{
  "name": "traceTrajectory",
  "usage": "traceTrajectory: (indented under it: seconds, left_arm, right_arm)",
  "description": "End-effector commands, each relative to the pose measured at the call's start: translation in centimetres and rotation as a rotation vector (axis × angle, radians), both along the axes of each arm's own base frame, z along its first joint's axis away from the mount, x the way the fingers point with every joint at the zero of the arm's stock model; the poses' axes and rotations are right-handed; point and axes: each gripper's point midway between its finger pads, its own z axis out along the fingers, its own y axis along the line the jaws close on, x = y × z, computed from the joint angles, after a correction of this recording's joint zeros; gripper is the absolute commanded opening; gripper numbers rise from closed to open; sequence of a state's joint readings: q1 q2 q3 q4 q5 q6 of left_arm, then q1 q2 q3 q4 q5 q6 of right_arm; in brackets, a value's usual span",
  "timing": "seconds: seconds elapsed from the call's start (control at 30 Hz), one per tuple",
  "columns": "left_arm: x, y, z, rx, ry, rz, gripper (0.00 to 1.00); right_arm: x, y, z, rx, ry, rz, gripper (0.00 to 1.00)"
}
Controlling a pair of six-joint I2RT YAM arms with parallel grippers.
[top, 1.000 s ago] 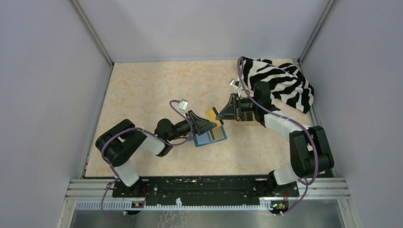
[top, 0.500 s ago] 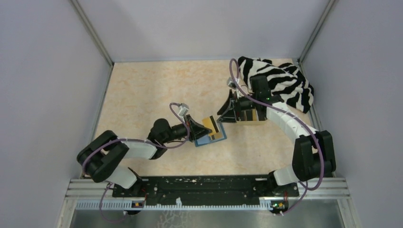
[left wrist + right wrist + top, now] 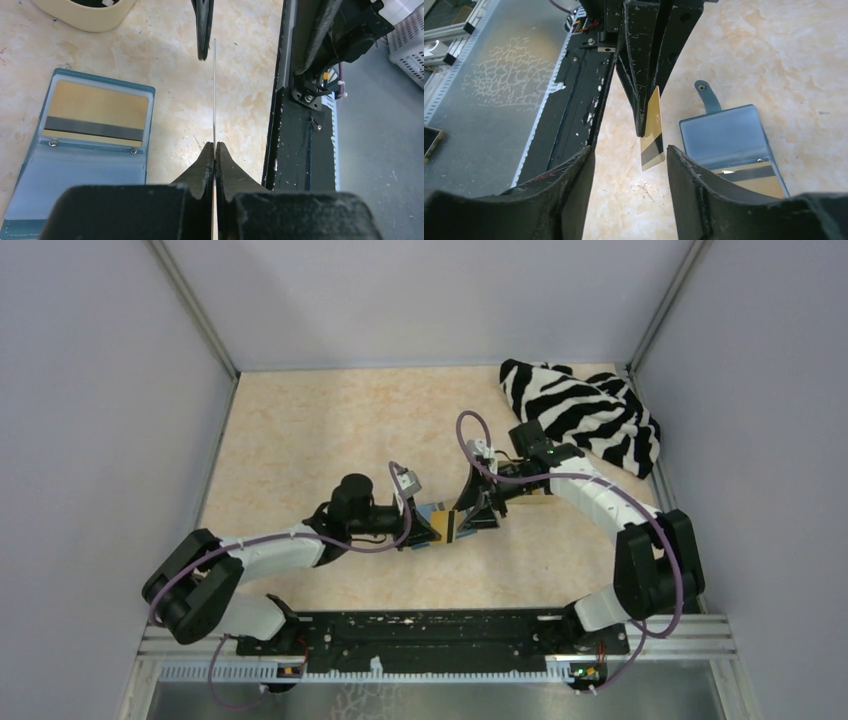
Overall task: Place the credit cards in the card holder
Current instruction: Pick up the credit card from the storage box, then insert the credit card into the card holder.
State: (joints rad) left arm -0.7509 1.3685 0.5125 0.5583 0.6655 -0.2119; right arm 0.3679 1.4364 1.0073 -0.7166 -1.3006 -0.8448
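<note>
Hold is taken by the left gripper point(image 3: 214, 145) on one orange-gold credit card point(image 3: 654, 125), which is pinched at one end between its closed fingers and kept on edge over the marbled beige tabletop point(image 3: 165, 50). A dark stripe is seen across the card's free end; no lettering or brand on it can be read. The right gripper point(image 3: 629, 150) is held with its jaws well apart, and the card's free end is seen between them in the right wrist view without being touched. The teal card holder point(image 3: 85, 175) lies open and flat on the tabletop just beside the held card, its snap strap point(image 3: 706, 95) folded outward. A second card point(image 3: 95, 107), also gold with a dark stripe, is seated in one clear pocket. A tan tray point(image 3: 85, 10) is partly seen nearby, and a zebra-striped cloth point(image 3: 590, 410) is bunched in the far right corner.
</note>
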Motion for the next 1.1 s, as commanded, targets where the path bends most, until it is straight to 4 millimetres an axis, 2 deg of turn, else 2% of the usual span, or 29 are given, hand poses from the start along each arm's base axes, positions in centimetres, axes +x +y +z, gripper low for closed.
traceTrajectory:
  seconds: [0.0,0.13,0.3,0.47,0.53,0.67,0.7,0.8,0.87,1.07]
  left_arm:
    - [-0.5,-0.4,0.8,0.002,-0.037,-0.065,0.00]
    - [-0.5,-0.4,0.9,0.000,-0.038,-0.065,0.00]
    - [-0.5,-0.4,0.8,-0.001,-0.036,-0.064,0.00]
    - [-0.2,-0.4,1.1,-0.009,-0.039,-0.037,0.02]
    - [0.5,0.0,1.0,-0.006,-0.031,0.027,0.25]
    - [2.4,2.1,0.4,0.005,-0.003,0.251,0.53]
    - [2.7,2.9,0.0,0.002,0.008,0.315,0.55]
    - [3.1,4.9,-0.9,-0.040,0.055,0.462,0.53]
    - [3.0,5.4,-1.4,-0.068,0.093,0.501,0.50]
    - [4.1,4.5,-3.3,-0.003,0.191,0.536,0.32]
  right_arm:
    - [-0.6,1.0,-0.6,0.000,-0.021,0.061,0.50]
    - [-0.7,1.6,-1.2,-0.031,0.000,0.075,0.39]
    - [-0.8,1.9,-1.0,-0.027,0.006,0.082,0.26]
    - [-0.4,2.1,-0.8,-0.046,0.021,0.060,0.02]
    - [0.4,2.2,-0.9,-0.087,0.043,0.013,0.00]
    - [2.5,1.9,-1.2,-0.189,0.084,-0.077,0.00]
    - [2.8,1.8,-1.2,-0.201,0.096,-0.089,0.00]
    - [3.7,1.5,-1.9,-0.229,0.137,-0.136,0.00]
    - [4.6,1.3,-2.7,-0.261,0.160,-0.193,0.00]
    - [7.2,1.1,-5.1,-0.344,0.235,-0.360,0.00]
